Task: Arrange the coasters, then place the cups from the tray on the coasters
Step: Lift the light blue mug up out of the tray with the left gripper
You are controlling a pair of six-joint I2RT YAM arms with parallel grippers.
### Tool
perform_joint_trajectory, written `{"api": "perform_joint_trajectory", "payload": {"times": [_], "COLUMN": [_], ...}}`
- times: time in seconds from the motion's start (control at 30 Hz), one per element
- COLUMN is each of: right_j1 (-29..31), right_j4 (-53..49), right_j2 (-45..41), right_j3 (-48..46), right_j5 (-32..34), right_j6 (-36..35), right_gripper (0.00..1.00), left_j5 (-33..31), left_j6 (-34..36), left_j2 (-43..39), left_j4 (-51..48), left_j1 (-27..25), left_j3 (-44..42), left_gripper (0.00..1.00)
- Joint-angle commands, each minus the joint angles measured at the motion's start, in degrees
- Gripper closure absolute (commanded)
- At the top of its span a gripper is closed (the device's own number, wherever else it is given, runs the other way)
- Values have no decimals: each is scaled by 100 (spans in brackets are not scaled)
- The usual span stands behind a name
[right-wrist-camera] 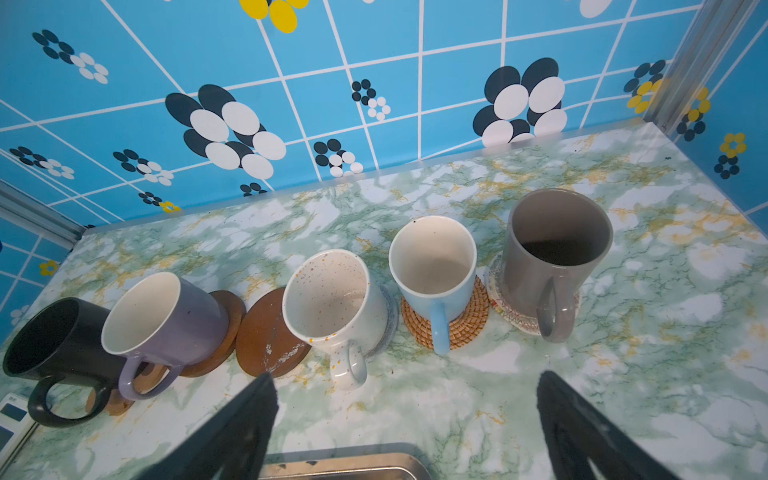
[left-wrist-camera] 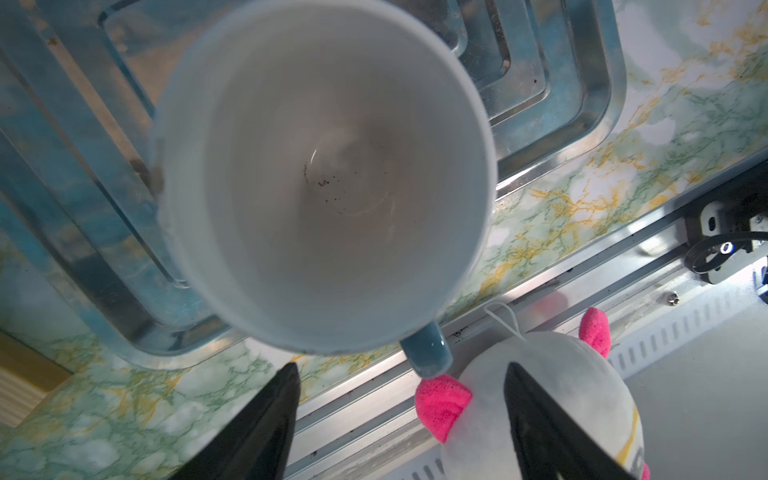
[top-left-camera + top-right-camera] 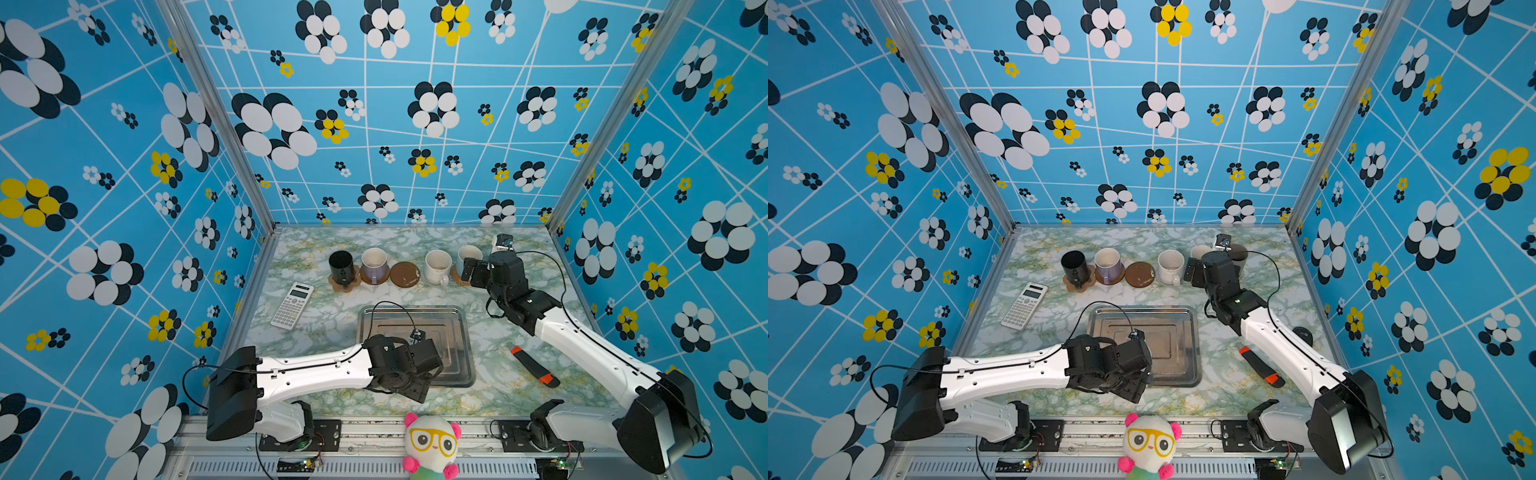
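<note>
A light blue cup [image 2: 332, 174] with a cream inside stands in the front middle of the steel tray [image 2: 582, 83]. Its handle [image 2: 428, 353] points at my left gripper [image 2: 401, 368], which is open just short of it. In both top views that arm hides the cup. Along the back stand a black cup [image 1: 45, 345] on the paw coaster, a lavender cup [image 1: 166, 320] on a brown disc, a bare brown disc [image 1: 270, 336], a white cup [image 1: 332, 303], a light blue cup [image 1: 434, 262] on rattan and a grey cup [image 1: 557, 253]. My right gripper [image 1: 405, 376] hangs open before them.
A calculator [image 3: 292, 305] lies left of the tray [image 3: 415, 320]. An orange-and-black cutter [image 3: 535, 366] lies to its right. A plush toy [image 3: 432, 444] sits on the front rail, close to my left gripper [image 3: 415, 380]. Patterned walls close in three sides.
</note>
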Motion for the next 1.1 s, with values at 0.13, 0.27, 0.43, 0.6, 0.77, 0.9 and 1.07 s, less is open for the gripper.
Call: {"api": "perform_joint_trajectory", "payload": {"times": [0.13,0.27,0.43,0.6,0.77,0.9,1.07], "right_j1": [-41,-51,-49,-62,-58,-58,-57], "right_j4": [167,167,167,176,176,168,167], "right_j2": [59,70,88,114,134,141,157], "right_j3": [-19,-20,-19,-12,-10,-10,2], "right_j5": [-64,-64,-64,-71,-64,-71,-72], "right_j6": [33,33,33,24,24,24,16], "right_gripper": [1,1,1,1,1,1,1], "left_j5": [-244,-371,-433,-495,-525,-556,-556], "left_j6": [-167,-220,-252,-294,-317,-322,-292], "left_j2": [294,418,482,490,490,483,521], "left_j4": [47,54,163,224,247,305,411], "left_j1": [-20,-11,33,86,130,143,147], "left_j3": [-52,-51,-95,-175,-230,-249,-249], "left_gripper": [26,30,34,38,42,44,47]}}
